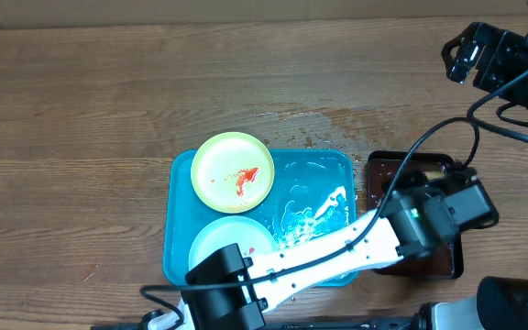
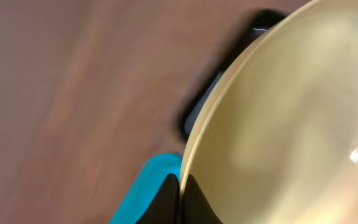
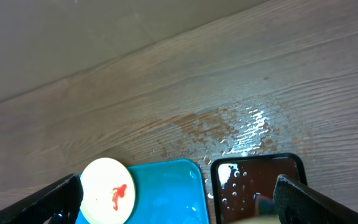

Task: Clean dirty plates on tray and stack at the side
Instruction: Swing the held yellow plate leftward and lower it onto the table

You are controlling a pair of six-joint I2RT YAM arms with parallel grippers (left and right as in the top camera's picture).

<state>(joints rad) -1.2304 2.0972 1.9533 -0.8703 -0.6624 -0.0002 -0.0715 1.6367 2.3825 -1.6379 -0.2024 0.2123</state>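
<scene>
A pale yellow-green plate (image 2: pixel 291 112) fills the left wrist view, its rim pinched between the shut fingers of my left gripper (image 2: pixel 180 182). Seen from overhead, that gripper (image 1: pixel 412 185) holds the plate (image 1: pixel 429 170) on edge over the black tray (image 1: pixel 379 170). On the turquoise tray (image 1: pixel 310 183) lie a yellow-green plate with a red smear (image 1: pixel 233 172) at the back left and a white plate (image 1: pixel 230 243) at the front left. My right gripper (image 1: pixel 461 55) hangs open, high at the back right, empty. In its wrist view it (image 3: pixel 185 202) looks down on the smeared plate (image 3: pixel 107 190).
The black tray (image 3: pixel 253 186) holds dark reddish liquid and stands right of the turquoise tray (image 3: pixel 166 193). Water drops (image 1: pixel 310 124) wet the wood behind both trays. My left arm (image 1: pixel 328 252) stretches across the turquoise tray's front right.
</scene>
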